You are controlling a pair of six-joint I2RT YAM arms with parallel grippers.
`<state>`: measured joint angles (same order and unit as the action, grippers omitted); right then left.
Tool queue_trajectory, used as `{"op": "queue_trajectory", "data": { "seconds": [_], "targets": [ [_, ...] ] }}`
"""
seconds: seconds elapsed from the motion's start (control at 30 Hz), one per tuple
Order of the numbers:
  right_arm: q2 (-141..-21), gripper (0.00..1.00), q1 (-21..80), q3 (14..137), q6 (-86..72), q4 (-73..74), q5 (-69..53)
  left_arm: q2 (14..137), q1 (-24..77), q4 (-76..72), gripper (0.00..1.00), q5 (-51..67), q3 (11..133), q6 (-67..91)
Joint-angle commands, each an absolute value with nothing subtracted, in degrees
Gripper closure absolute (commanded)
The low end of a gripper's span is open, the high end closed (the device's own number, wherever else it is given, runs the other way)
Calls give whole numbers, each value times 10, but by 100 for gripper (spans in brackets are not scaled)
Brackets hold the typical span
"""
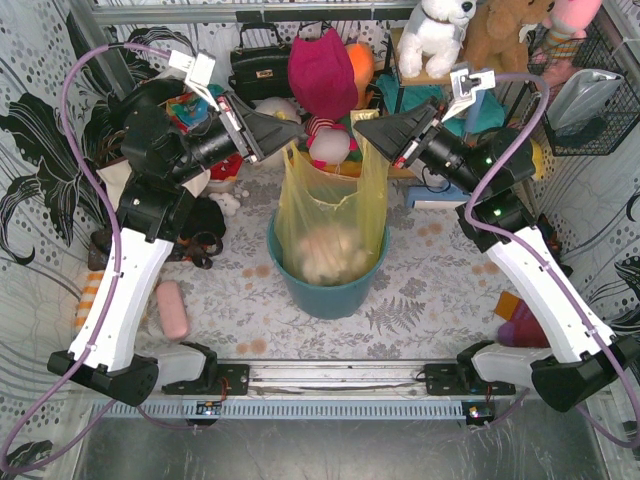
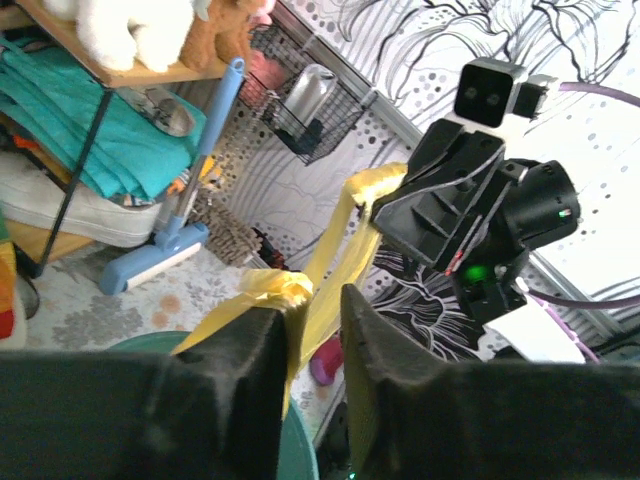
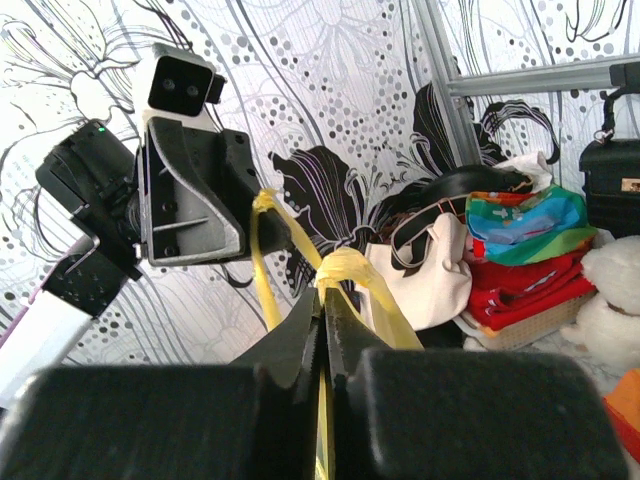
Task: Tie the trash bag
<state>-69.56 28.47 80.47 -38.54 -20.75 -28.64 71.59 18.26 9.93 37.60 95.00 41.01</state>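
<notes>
The yellow trash bag [image 1: 330, 215] stands in the teal bin [image 1: 330, 292], with white paper showing through it. My left gripper [image 1: 297, 135] holds the bag's left handle flap [image 2: 270, 290] up. In the left wrist view the jaws [image 2: 313, 318] stand narrowly apart with the yellow film between them. My right gripper [image 1: 358, 127] is shut on the right handle flap [image 3: 345, 268], whose bunched end sticks out past its tips [image 3: 326, 295]. The two grippers face each other closely above the bin. A yellow strip runs between them.
A magenta plush [image 1: 322, 70] and a black handbag [image 1: 258, 62] lie just behind the grippers. A shelf with plush toys [image 1: 440, 35] stands at the back right. A cream tote [image 3: 430, 270] lies at the back left, and a pink object [image 1: 172, 310] on the floor at left.
</notes>
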Motion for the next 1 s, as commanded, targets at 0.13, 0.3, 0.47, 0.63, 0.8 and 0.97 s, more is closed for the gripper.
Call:
{"op": "queue_trajectory", "data": {
  "seconds": [0.13, 0.3, 0.47, 0.63, 0.8, 0.97],
  "targets": [
    [-754, 100, 285, 990, -374, -204, -315, 710, 178, 111, 91, 314, 1067, 373],
    [-753, 100, 284, 990, -374, -205, -317, 690, 178, 113, 96, 312, 1043, 366],
    [-695, 100, 285, 810, -402, -263, -296, 656, 178, 107, 97, 286, 931, 369],
    [-701, 100, 284, 800, -392, -247, -278, 687, 172, 113, 99, 270, 918, 365],
    [-766, 100, 284, 984, -348, -172, -279, 785, 169, 143, 100, 334, 1131, 374],
    [-752, 100, 285, 993, -367, -197, -296, 779, 170, 118, 100, 365, 1129, 389]
  ]
}}
